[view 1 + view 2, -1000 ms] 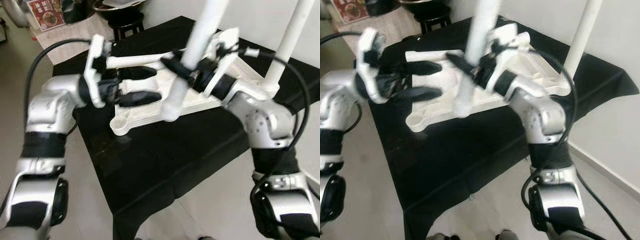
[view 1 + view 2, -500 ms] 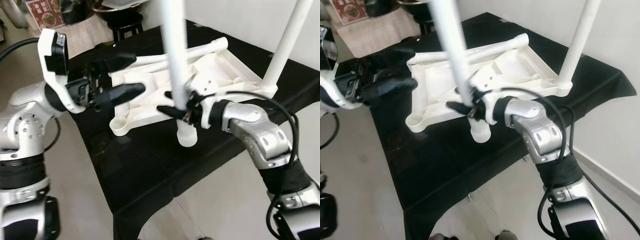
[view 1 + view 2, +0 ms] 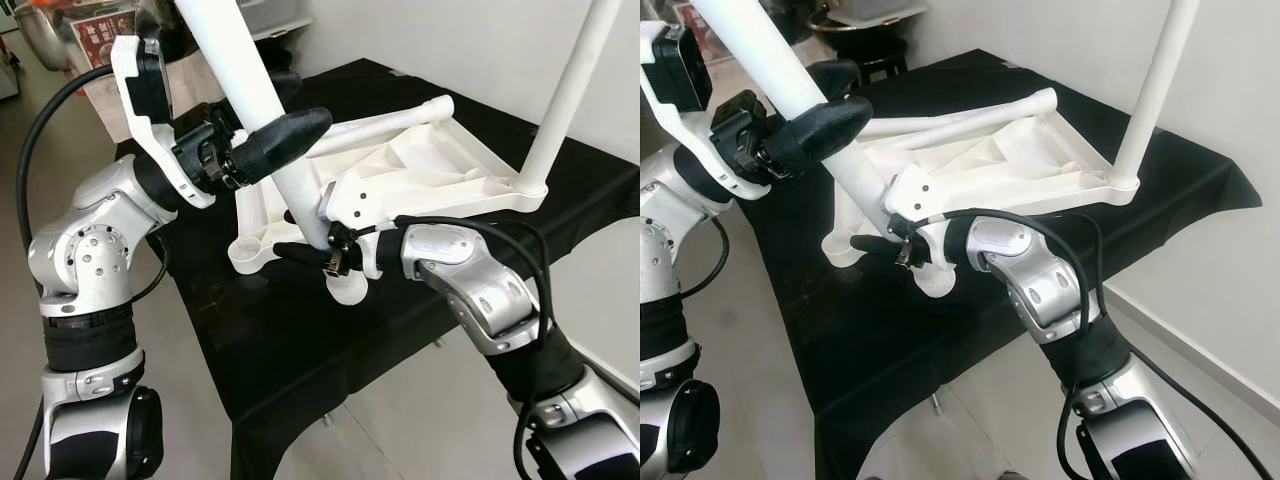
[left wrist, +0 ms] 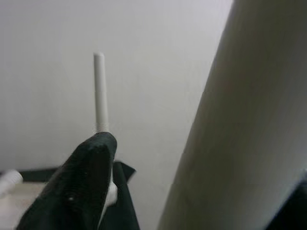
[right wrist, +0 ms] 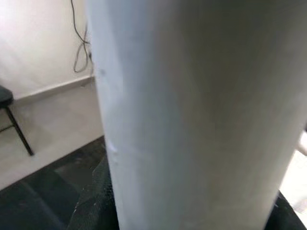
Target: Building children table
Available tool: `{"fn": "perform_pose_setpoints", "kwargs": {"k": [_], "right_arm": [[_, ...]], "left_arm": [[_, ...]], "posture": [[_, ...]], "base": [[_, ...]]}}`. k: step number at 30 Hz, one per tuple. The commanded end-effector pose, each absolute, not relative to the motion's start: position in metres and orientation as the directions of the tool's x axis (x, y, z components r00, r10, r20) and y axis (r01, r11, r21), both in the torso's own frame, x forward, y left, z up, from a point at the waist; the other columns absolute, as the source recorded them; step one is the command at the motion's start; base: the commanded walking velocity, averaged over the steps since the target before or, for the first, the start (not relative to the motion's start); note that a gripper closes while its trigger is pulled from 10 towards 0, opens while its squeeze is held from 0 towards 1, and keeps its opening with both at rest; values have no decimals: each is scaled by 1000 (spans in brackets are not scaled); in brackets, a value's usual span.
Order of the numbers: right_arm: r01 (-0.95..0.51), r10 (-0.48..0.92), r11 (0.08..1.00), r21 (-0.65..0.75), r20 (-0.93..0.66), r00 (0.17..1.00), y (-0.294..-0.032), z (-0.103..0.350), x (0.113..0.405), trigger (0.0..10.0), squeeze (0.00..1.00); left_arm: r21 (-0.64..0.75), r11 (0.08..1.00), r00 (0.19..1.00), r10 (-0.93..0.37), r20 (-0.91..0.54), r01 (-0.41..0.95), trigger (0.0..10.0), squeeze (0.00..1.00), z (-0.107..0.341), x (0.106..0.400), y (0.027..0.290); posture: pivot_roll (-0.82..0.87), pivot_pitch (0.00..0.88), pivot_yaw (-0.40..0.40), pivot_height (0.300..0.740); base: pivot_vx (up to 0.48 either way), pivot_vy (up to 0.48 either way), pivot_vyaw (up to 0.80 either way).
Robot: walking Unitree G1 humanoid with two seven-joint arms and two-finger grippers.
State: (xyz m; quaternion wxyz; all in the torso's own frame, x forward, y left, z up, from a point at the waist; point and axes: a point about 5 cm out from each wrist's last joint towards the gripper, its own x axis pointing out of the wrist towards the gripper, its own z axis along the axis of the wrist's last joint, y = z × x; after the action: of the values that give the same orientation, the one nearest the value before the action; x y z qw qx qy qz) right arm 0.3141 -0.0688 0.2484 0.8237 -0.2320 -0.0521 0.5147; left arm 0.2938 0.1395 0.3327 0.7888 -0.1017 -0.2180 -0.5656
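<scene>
A white children's table top (image 3: 420,170) lies upside down on a black-covered table (image 3: 300,350). One white leg (image 3: 565,100) stands in its front right corner, and a second white leg (image 3: 385,118) runs along its back edge. My right gripper (image 3: 305,235) is shut on a loose white leg (image 3: 235,70) near its lower end. That end hangs just over the cloth by the top's front edge. The leg leans up and to the left. My left gripper (image 3: 300,100) is open higher up, one finger on each side of the leg (image 4: 240,143). The leg (image 5: 192,120) is very close in the right wrist view.
A dark stool (image 3: 855,45) and a printed box (image 3: 100,35) stand behind the table. A pale wall runs along the right. The black cloth's front edge is near my legs, with tiled floor (image 3: 1200,330) below.
The right gripper has swung the leg so its top now leans left, and has dropped toward the top's front edge. The left gripper rose and closed in around the leg.
</scene>
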Motion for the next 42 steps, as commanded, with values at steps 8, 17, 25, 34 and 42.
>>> {"fn": "perform_pose_setpoints", "kwargs": {"k": [8,17,25,34,42], "right_arm": [[-794,868,374,-479,-121,481,-60,253,317,0,0],[-779,843,414,-471,-123,523,-57,248,322,6549,0],[-784,813,418,-460,-197,549,-50,229,328,10000,1000],[-781,761,481,-399,-252,598,-39,213,339,10000,0],[-820,779,512,-257,-264,569,-22,205,338,10000,0]], "left_arm": [[110,369,298,-865,403,923,0,0,330,289,147],[143,335,255,-879,402,931,0,0,336,284,143],[174,249,157,-894,420,953,0,0,340,275,124],[183,202,111,-903,415,962,0,0,340,272,113],[180,180,90,-903,419,967,0,0,339,270,106]], "posture": [[-168,43,81,740],[-163,43,75,740],[-159,37,66,740],[-153,33,61,740],[-152,35,55,740]], "base": [[0,0,0],[0,0,0],[0,0,0],[0,0,0],[0,0,0]]}}
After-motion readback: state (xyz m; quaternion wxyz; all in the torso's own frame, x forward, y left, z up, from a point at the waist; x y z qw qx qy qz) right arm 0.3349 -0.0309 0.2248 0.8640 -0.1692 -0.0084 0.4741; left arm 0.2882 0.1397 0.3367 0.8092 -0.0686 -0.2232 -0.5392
